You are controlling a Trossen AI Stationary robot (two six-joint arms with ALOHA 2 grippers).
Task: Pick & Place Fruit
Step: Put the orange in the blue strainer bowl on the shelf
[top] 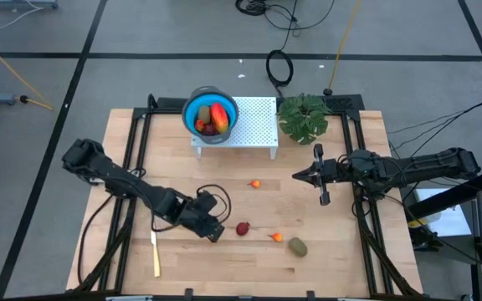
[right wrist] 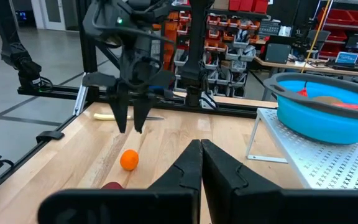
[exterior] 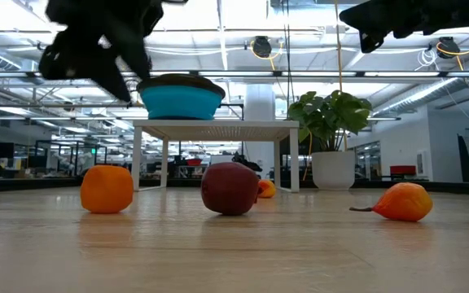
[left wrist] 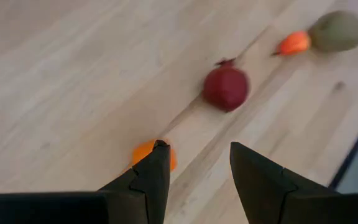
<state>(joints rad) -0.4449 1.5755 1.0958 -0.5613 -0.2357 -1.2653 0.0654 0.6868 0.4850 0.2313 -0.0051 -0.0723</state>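
My left gripper (left wrist: 197,149) hangs open, pointing slantwise down over the near middle of the table (top: 210,229). A tiny orange fruit (left wrist: 143,153) lies on the wood just under its fingertips, untouched and half hidden by one finger; the right wrist view shows it (right wrist: 128,160) below the fingers. A dark red ball (top: 242,227), another tiny orange piece (top: 276,237) and an olive-brown oval (top: 298,247) lie toward the right. One more orange piece (top: 256,184) lies mid-table. The blue bowl (top: 210,114) holds the oblong red-orange piece and others. My right gripper (top: 296,176) waits shut, level, above the table.
The bowl stands on a white perforated stand (top: 253,125) at the far middle, with a leafy plant (top: 304,117) to its right. A cream-yellow knife (top: 155,251) lies near the front left. Black frame rails run along both table sides.
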